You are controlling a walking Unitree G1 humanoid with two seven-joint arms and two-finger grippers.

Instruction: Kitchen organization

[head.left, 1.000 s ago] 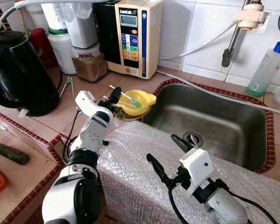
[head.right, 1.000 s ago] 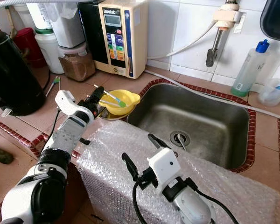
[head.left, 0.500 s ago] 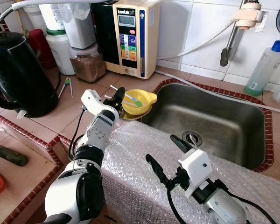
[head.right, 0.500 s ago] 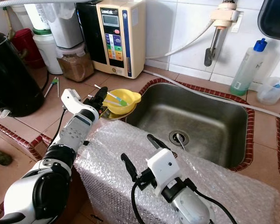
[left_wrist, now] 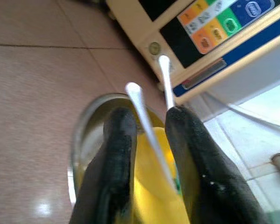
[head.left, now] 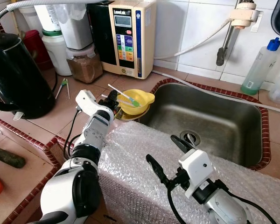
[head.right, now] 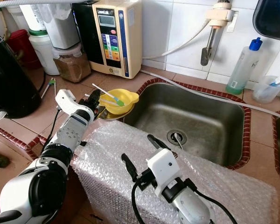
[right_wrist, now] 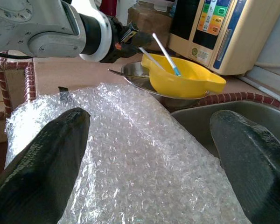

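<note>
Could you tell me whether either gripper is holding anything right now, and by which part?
Nothing is firmly held. The left gripper has a white chopstick between its open fingers at the yellow bowl; the right gripper hovers open over the bubble wrap.

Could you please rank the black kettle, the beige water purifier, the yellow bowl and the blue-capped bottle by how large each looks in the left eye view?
1. Black electric kettle, nearer the camera, so its lead is unsure.
2. Beige water purifier.
3. Clear blue-capped bottle.
4. Shallow yellow plastic bowl.
</note>
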